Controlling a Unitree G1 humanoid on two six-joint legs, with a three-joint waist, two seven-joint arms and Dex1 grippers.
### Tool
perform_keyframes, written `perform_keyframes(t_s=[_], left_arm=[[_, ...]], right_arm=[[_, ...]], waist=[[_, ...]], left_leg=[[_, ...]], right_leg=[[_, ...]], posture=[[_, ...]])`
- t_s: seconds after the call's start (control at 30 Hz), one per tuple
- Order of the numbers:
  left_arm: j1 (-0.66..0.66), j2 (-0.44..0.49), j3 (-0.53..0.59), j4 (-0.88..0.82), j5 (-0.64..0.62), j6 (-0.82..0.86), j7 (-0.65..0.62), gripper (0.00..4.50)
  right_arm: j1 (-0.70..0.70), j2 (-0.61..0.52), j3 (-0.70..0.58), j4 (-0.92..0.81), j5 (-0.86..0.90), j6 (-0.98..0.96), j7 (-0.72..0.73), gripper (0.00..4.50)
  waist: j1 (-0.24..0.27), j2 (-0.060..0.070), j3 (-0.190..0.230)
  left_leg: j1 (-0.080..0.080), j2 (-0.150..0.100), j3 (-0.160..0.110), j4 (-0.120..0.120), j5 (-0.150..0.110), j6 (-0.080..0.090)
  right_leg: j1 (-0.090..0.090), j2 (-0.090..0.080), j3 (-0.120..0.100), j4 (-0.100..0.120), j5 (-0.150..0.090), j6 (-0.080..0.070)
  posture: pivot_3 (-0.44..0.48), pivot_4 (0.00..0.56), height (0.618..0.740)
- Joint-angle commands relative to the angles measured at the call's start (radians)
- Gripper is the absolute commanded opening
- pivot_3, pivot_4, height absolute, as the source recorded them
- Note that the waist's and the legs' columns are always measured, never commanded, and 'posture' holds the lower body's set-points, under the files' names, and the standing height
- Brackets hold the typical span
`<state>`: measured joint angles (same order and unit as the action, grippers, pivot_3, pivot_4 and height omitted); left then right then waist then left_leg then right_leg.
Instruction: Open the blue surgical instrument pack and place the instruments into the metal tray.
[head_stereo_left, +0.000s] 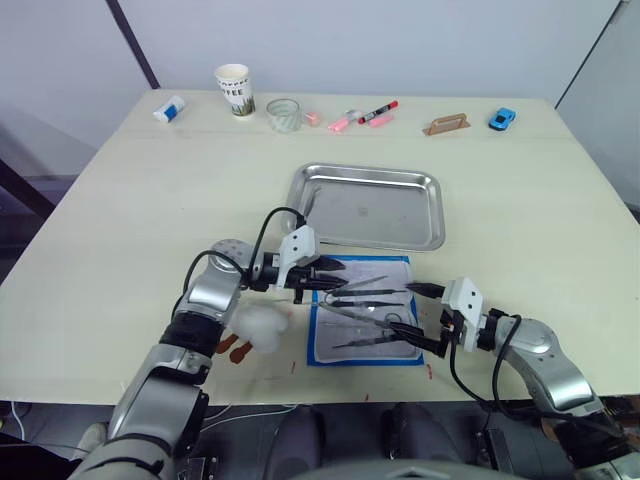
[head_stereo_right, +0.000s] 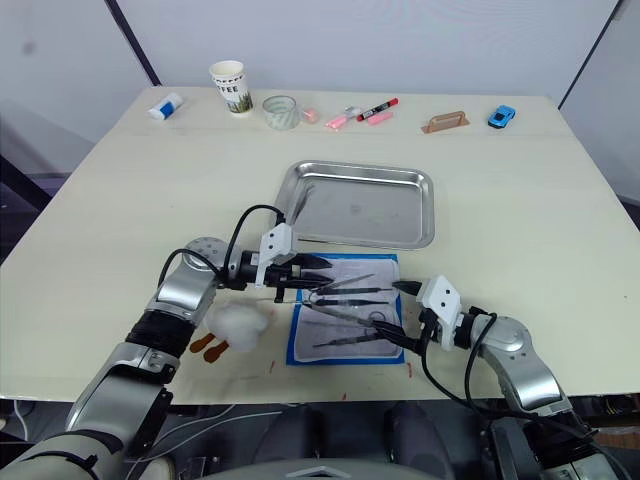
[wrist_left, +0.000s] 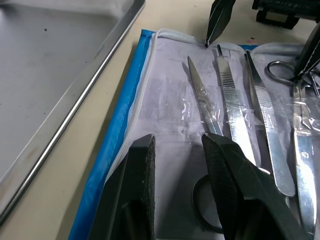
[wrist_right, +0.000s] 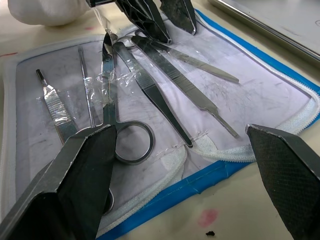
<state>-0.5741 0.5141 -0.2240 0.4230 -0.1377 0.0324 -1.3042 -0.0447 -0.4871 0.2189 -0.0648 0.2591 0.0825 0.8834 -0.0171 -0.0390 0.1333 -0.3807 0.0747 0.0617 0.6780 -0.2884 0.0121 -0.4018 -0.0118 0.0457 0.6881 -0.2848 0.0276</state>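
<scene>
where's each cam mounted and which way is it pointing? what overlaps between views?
Left eye view: head, looking forward and down at the table; both arms show, with the metal tray beyond the opened blue surgical instrument pack.
Right eye view: same head stereo pair, same scene.
Left wrist view: on the left arm, looking along its open fingers over the instruments; tray rim alongside.
Right wrist view: on the right arm, looking between its wide-open fingers at the pack lining.
Shared: each wrist view catches the other arm's fingers across the pack.

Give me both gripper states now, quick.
Left gripper: open, fingers just above the instruments, holding nothing.
Right gripper: open wide over the pack, empty.
</scene>
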Motion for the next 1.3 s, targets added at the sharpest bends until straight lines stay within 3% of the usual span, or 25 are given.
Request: perform_keyframes(t_s=[0.03, 0.9, 1.3], left_arm=[[-0.002, 0.0, -0.009, -0.026, -0.002, -0.004, -0.018, 1.57], [0.013, -0.025, 0.025, -0.092, -0.074, 0.145, 0.005, 1.57], [0.039, 0.01, -0.022, -0.102, -0.015, 0.118, -0.015, 1.57]], right_arm=[[0.027, -0.006, 0.052, 0.082, -0.081, 0.035, -0.018, 4.5], [0.031, -0.006, 0.051, 0.081, -0.084, 0.036, -0.021, 4.5], [0.024, -0.004, 0.052, 0.087, -0.085, 0.036, -0.022, 4.5]], waist=[[0.0, 0.0, 0.0], [0.0, 0.0, 0.0], [0.0, 0.0, 0.0]], left_leg=[[0.0, 0.0, 0.0, 0.0, 0.0, 0.0], [0.0, 0.0, 0.0, 0.0, 0.0, 0.0], [0.0, 0.0, 0.0, 0.0, 0.0, 0.0]], right_leg=[[0.0, 0.0, 0.0, 0.0, 0.0, 0.0], [0.0, 0.0, 0.0, 0.0, 0.0, 0.0], [0.0, 0.0, 0.0, 0.0, 0.0, 0.0]], posture=[[0.0, 0.15, 0.718], [0.0, 0.15, 0.718], [0.0, 0.15, 0.718]])
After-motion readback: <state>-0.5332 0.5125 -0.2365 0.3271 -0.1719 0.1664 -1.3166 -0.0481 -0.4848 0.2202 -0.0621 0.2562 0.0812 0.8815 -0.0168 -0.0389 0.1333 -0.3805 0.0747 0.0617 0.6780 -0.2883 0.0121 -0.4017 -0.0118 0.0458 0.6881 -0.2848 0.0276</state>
